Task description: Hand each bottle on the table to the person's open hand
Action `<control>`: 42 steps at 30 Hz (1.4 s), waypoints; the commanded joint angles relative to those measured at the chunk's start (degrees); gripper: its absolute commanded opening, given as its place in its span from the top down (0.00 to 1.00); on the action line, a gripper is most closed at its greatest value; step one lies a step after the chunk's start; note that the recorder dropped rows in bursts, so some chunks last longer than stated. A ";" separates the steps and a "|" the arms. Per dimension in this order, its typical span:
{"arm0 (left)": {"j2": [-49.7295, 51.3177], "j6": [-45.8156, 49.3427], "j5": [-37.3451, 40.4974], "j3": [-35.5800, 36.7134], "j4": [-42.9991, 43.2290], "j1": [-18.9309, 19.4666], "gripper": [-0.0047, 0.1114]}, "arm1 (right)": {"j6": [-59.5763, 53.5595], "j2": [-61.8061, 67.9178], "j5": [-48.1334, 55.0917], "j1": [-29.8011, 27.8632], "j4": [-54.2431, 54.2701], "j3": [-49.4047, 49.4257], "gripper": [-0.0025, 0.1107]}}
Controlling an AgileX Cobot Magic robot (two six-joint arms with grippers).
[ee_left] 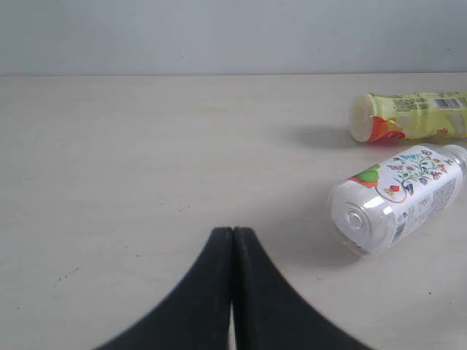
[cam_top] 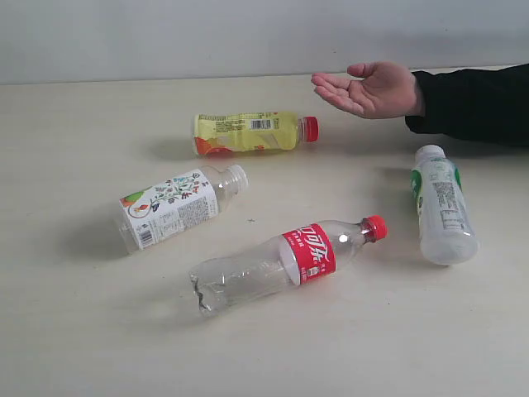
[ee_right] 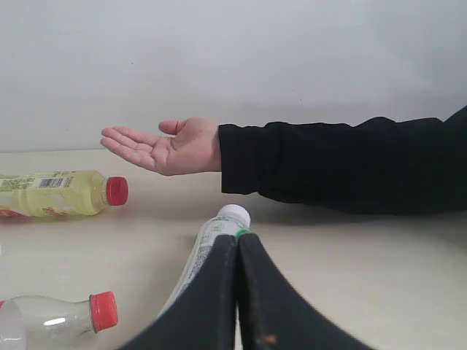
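Note:
Four bottles lie on the beige table (cam_top: 74, 331). The yellow bottle (cam_top: 248, 132) with a red cap lies at the back, also seen as yellow bottle (ee_right: 51, 193) and yellow bottle (ee_left: 408, 117). The floral-label bottle (cam_top: 178, 207) lies left of centre, its base showing as floral-label bottle (ee_left: 394, 200). The clear red-label bottle (cam_top: 289, 260) lies in the middle front. The milky-white bottle (cam_top: 442, 207) lies at the right, and in the right wrist view the milky-white bottle (ee_right: 211, 244) sits just beyond my shut right gripper (ee_right: 237, 237). My left gripper (ee_left: 233, 230) is shut and empty over bare table. Neither gripper shows in the exterior view.
A person's open hand (cam_top: 368, 89), palm up, is held above the table's far right, with a black sleeve (cam_top: 479, 103) reaching in from the right edge. In the right wrist view the open hand (ee_right: 164, 149) hovers behind the milky-white bottle. A pale wall stands behind the table.

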 commanded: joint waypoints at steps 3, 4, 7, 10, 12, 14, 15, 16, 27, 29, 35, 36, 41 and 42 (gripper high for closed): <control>-0.34 0.01 -0.57 -0.01 0.10 0.10 0.96 | 0.03 -0.39 -0.40 0.10 0.11 0.25 0.98; -0.34 0.01 -0.57 -0.01 0.10 0.10 0.96 | 0.03 -0.39 -0.40 0.10 0.11 0.25 0.98; -0.34 0.01 -0.57 -0.01 0.10 0.10 0.96 | 0.03 -0.39 -0.40 0.10 0.11 0.25 0.98; -0.34 0.01 -0.57 -0.01 0.10 0.10 0.96 | 0.03 -0.39 -0.40 0.10 0.11 0.25 0.98; -0.34 0.01 -0.57 -0.01 0.10 0.10 0.96 | 0.03 -0.39 -0.40 0.10 0.11 0.25 0.98; -0.34 0.01 -0.57 -0.01 0.10 0.10 0.96 | 0.03 -0.39 -0.40 0.10 0.11 0.25 0.98; -0.34 0.01 -0.57 -0.01 0.10 0.10 0.96 | 0.03 -0.39 -0.40 0.10 0.11 0.25 0.98; -0.34 0.01 -0.57 -0.01 0.10 0.10 0.96 | 0.03 -0.39 -0.52 0.10 0.11 0.25 0.98; -0.34 -0.10 -0.57 -0.01 0.10 0.10 0.96 | 0.03 -0.39 -0.52 0.10 0.11 0.25 0.98; -0.34 -0.10 -0.57 -0.01 0.10 0.10 0.96 | 0.03 -0.39 -0.52 0.10 0.11 0.25 0.98; -0.34 4.71 -2.02 -0.01 4.26 0.10 0.96 | 0.03 -0.39 -0.52 0.10 0.11 0.25 0.98; -0.34 5.64 -3.96 -0.01 4.59 0.10 0.96 | 0.03 -0.39 -0.52 0.10 0.11 0.25 0.98; -0.34 1.02 -20.93 -0.01 4.14 0.10 0.96 | 0.03 -0.39 -0.52 0.10 0.11 0.25 0.98; -0.34 -1.25 -24.16 -0.01 4.14 0.10 0.96 | 0.03 -0.39 -0.52 0.10 0.11 0.25 0.98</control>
